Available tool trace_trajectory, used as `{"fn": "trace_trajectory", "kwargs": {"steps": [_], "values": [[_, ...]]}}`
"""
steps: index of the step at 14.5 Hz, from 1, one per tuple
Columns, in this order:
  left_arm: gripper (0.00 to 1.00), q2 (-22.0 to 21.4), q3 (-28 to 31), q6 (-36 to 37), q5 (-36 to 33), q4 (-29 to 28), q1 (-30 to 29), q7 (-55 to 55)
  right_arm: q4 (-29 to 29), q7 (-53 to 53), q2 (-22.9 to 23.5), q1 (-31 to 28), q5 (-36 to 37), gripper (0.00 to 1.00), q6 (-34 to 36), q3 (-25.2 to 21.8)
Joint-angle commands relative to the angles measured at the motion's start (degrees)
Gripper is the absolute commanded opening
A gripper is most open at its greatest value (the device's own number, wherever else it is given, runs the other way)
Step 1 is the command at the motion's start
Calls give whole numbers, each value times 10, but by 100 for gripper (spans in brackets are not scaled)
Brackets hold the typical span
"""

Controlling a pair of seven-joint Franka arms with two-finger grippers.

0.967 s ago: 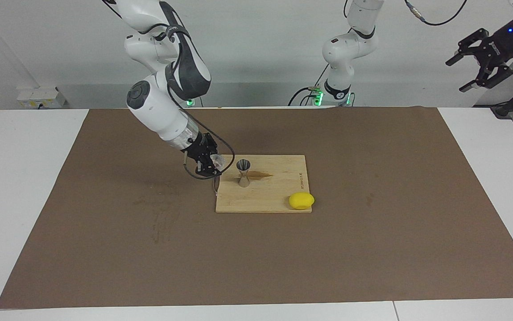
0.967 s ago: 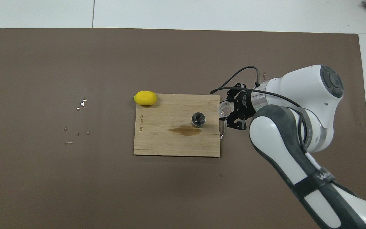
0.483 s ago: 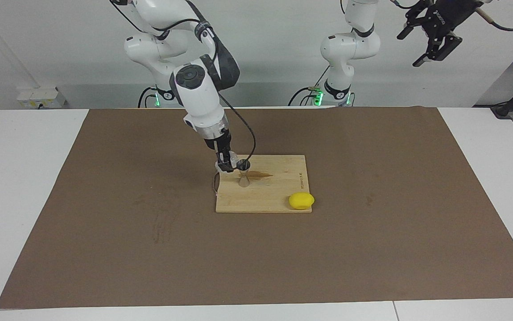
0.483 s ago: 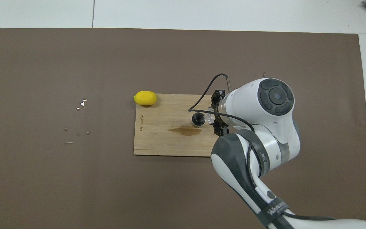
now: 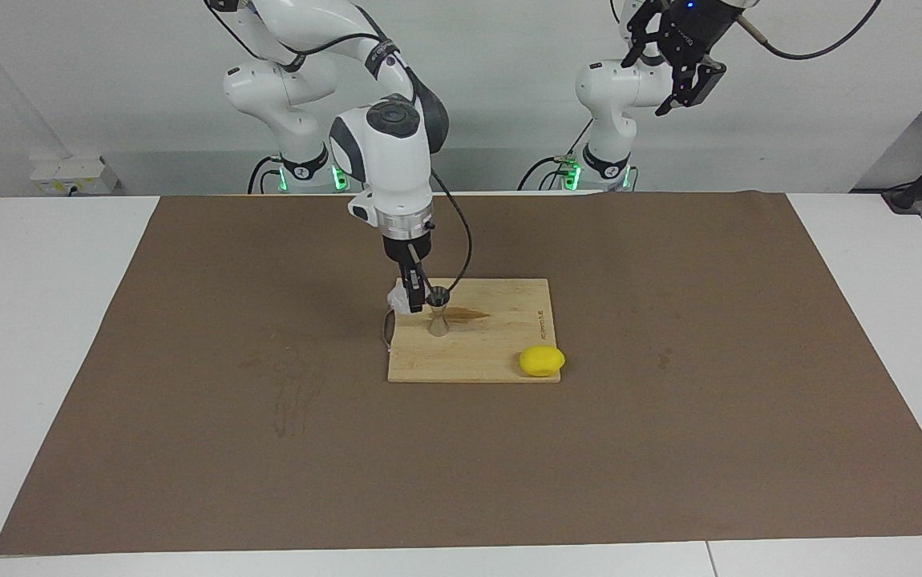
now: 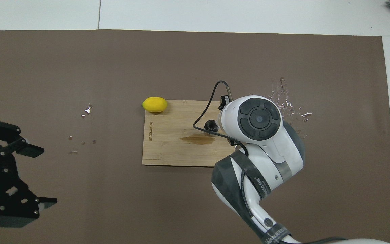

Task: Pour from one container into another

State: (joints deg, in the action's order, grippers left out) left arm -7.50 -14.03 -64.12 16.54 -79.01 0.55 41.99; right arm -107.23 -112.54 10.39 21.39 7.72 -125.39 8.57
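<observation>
My right gripper points straight down over the wooden board's edge at the right arm's end and is shut on the small clear glass cup. The cup hangs just beside the top rim of the metal jigger, which stands upright on the board. In the overhead view my right arm's wrist hides the cup and gripper; only part of the jigger shows. My left gripper is moving, open, raised high near its base; it also shows in the overhead view.
A yellow lemon lies at the board's corner, farther from the robots, toward the left arm's end. A brown wet stain marks the board beside the jigger. Water drops lie on the brown mat.
My right arm swung its wrist upright and carried the cup from off the board's edge to right beside the jigger's rim. My left gripper swung inward, high above its base.
</observation>
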Motion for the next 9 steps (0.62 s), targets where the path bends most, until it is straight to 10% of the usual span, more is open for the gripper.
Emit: {"fn": "trace_trajectory", "kwargs": {"steps": [1,9], "values": [[100,-65,-8,-43,-26,-98,2,-110,6,-22,10,19,55,0,-8,0],[100,-154,-5,-122,-71,-258,-69,-338,-1,-37,15,40,161,0,2,0]]}}
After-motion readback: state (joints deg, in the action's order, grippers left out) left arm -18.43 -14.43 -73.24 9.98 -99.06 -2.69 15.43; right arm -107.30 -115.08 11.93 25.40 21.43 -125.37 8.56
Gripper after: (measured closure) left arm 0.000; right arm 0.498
